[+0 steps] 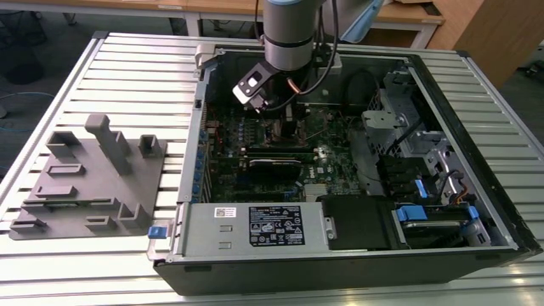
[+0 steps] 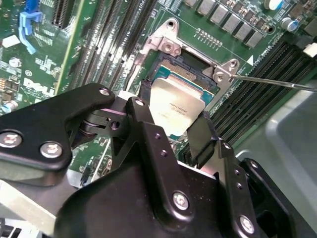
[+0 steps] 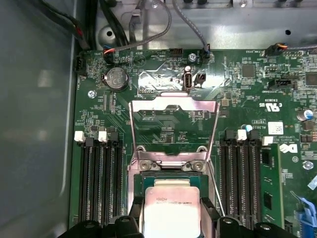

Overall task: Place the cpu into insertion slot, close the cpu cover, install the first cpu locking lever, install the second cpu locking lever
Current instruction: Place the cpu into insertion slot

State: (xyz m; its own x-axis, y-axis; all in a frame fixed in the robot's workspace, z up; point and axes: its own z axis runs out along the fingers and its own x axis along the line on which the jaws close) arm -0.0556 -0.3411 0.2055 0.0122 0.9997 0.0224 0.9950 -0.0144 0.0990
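- In the exterior view, the grey robot arm reaches down into an open black computer case that lies on the slatted metal tabletop. Its gripper hangs over the green motherboard. A grey moulded fixture sits on the tabletop to the exterior view's left of the case, well apart from the gripper. A silvery drive cage crowds the board on the exterior view's right.
- In the second wrist view, the black fingers of the gripper are closed on opposite edges of the small flat square cpu with its dull silver-grey top. The cpu sits over the dark square insertion slot; whether it is fully seated cannot be told. A thin silvery locking lever juts out beside the slot, clear of the fingers. Long black memory slots run close alongside.
- In the first wrist view, the thin silvery cpu cover stands raised open past the insertion slot, with green board showing through its square window. The cpu lies between the fingers. Rows of black memory slots flank the slot on both sides. A round silver coin battery and black cables lie farther off, near the case wall.
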